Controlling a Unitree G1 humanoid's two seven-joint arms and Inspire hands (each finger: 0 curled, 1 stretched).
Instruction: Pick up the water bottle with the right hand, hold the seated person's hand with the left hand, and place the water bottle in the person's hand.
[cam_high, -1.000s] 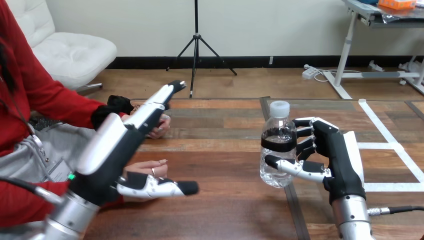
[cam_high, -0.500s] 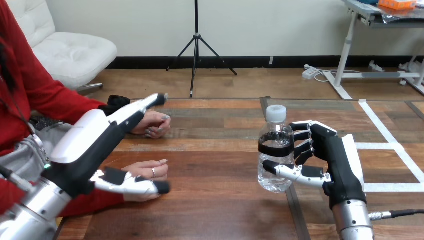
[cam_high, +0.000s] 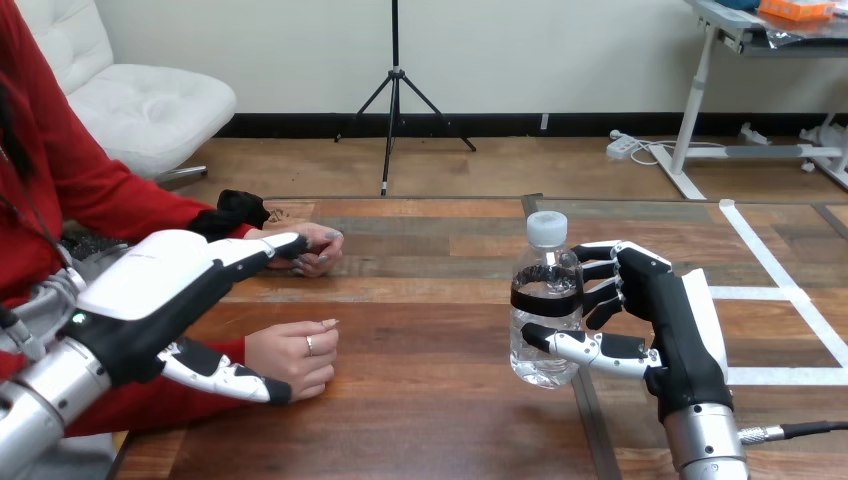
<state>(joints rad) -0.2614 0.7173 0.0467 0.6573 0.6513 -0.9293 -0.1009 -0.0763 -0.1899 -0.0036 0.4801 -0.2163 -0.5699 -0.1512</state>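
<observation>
- Two robot hands are out over the wooden table (cam_high: 430, 410), and each one has a job.
- On the right, the right hand (cam_high: 668, 318) is wrapped round the water bottle (cam_high: 545, 335). Its thumb crosses the front down low, and its fingers (cam_high: 598, 270) curl in from the side by the black band (cam_high: 545, 292).
- That bottle stands up straight near the middle of the table, with its white cap (cam_high: 547, 228) on top. I cannot tell if its bottom is on the wood or just off it.
- It is clear plastic, and I think it has water inside, so it should be a bit heavy but not much.
- Thin plastic like that is smooth and can slip. It also bends in if you squeeze hard.
- Around the middle, by the band, looks like the best place to hold it, firm but gentle. That is where the fingers are.
- On the left, the left hand (cam_high: 150, 285) is spread flat, with straight fingers and its thumb stuck out. It holds nothing.
- It hangs over the person's nearer hand (cam_high: 292, 358), which rests curled on the table. The thumb lies just beside that hand.
- Its fingertips reach close to the person's farther hand (cam_high: 320, 250). I cannot tell if they touch.
- Bottle and person are well apart, so I think the holding and the giving are not done yet.
</observation>
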